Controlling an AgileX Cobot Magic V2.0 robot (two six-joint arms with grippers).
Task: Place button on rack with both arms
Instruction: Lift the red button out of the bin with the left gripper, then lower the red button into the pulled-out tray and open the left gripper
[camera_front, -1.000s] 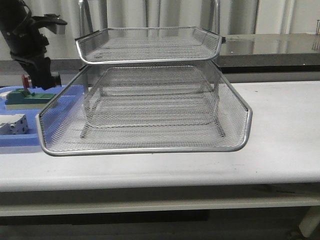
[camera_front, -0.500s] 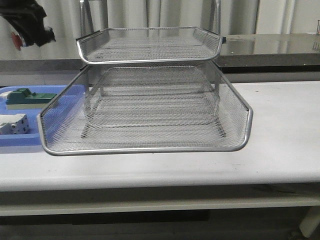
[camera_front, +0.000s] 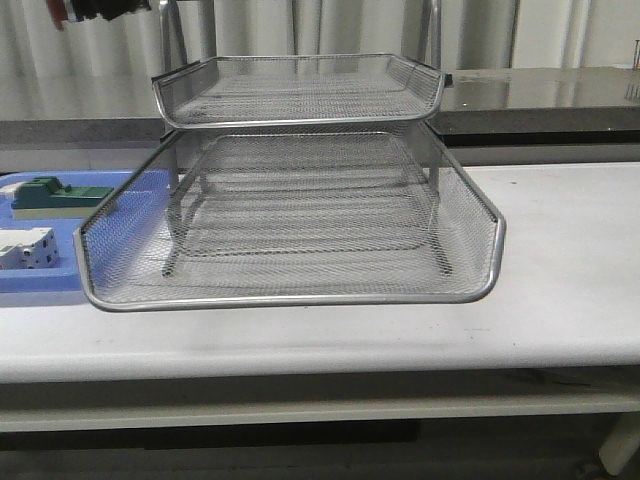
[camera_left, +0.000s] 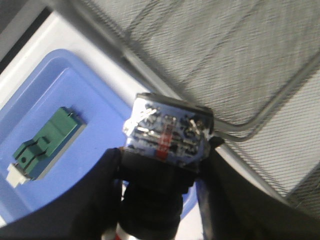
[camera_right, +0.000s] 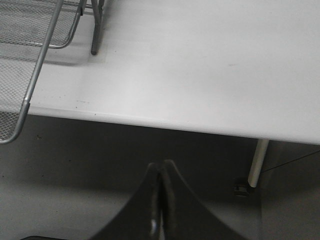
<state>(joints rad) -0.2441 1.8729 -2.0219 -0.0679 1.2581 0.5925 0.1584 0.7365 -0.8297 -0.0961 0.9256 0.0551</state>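
Observation:
The button (camera_left: 167, 131) is clamped in my left gripper (camera_left: 162, 175). Its dark blue rear block points away from the camera and its black body sits between the fingers (camera_left: 100, 192). It hangs above the edge where the blue tray meets the rack (camera_left: 240, 60). In the front view only the gripper's lower tip (camera_front: 100, 8) and a bit of the red cap (camera_front: 57, 12) show at the top left, above and left of the silver wire rack (camera_front: 300, 200). My right gripper (camera_right: 161, 167) is shut and empty, off the table's front edge, right of the rack (camera_right: 30, 50).
A blue tray (camera_front: 40, 280) lies left of the rack, with a green block (camera_front: 55, 195) and a white switch (camera_front: 25, 248) on it. The green block (camera_left: 45, 145) also shows in the left wrist view. A table leg (camera_right: 258, 162) stands below the white table edge.
My left arm has risen from the blue tray with the button, going up until it is almost out of the top of the front view. The rack has not moved.

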